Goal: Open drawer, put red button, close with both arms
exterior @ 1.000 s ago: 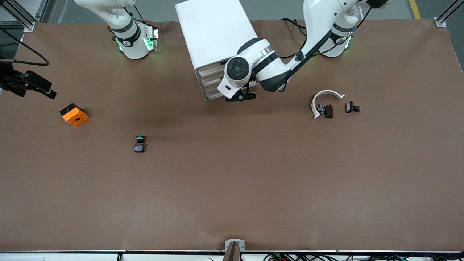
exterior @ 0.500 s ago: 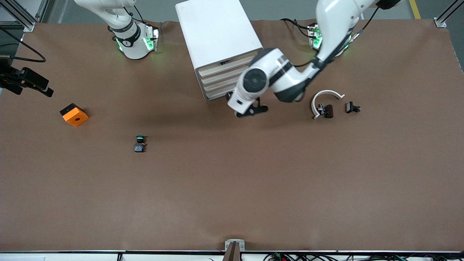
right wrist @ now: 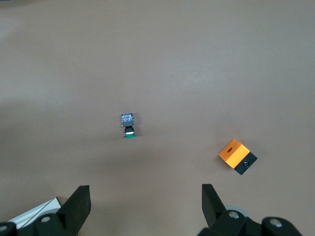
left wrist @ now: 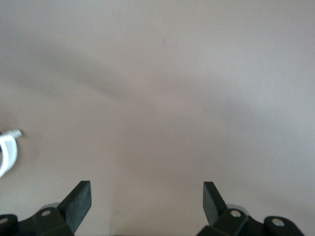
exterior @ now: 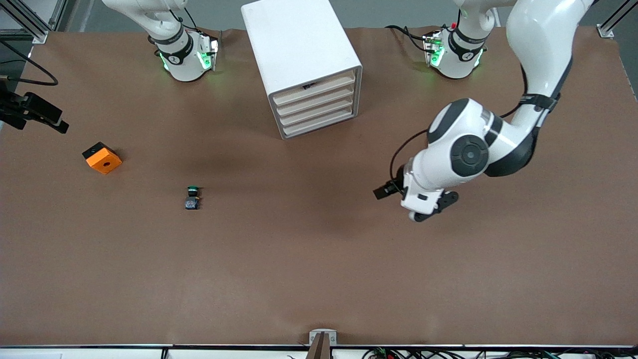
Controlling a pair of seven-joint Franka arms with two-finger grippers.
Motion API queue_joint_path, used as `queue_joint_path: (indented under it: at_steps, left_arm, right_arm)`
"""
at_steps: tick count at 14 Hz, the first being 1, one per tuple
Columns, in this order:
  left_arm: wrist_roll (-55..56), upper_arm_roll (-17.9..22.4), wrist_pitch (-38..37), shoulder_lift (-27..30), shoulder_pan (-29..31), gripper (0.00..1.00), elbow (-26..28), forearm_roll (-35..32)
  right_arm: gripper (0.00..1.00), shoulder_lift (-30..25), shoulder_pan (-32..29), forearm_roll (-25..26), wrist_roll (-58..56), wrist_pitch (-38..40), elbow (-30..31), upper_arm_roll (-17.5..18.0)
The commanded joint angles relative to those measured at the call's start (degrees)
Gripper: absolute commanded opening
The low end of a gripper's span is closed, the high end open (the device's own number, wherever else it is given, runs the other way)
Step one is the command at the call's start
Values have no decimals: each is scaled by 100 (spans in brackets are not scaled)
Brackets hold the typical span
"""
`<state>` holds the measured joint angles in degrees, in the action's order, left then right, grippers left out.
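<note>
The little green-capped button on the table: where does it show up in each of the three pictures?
Front view: the green-capped button lies on the brown table, nearer the camera than the orange block.
Left wrist view: not in it.
Right wrist view: near the middle.
Shared landmark: the orange block, beside it in both.

The left arm's wrist (exterior: 466, 152) covers the counter (exterior: 319, 279) beneath it, hiding whatever lies there. In the front view the left end effector (exterior: 432, 209) shows as a white hand with black tips. In the left wrist view a white curved piece (left wrist: 7, 152) is cut off by the picture's edge. The right end effector (right wrist: 146, 201) appears whole in no view; in the front view the frame's edge cuts it.
</note>
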<state>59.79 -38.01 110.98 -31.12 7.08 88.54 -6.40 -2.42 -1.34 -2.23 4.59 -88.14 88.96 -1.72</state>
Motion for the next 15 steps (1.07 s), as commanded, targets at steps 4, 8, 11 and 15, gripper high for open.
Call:
queue_joint_path:
  at_steps: [4, 8, 11, 15]
  left_arm:
    - [59, -66, -321, 668, 935, 100, -55, -572]
    - [-956, -48, -1243, 791, 1172, 100, -635, -581]
    - [-2389, 485, -1595, 1379, 1217, 100, -575, -441]
    - [-3814, 2136, -2018, 2344, 271, 100, -242, -81]
  right_arm:
    - [100, -22, -121, 56, -72, 51, -54, 111]
    - [100, -22, -121, 47, -72, 43, -54, 111]
    - [100, -22, -121, 47, -72, 43, -54, 111]
    - [100, -22, -121, 47, -72, 43, -63, 111]
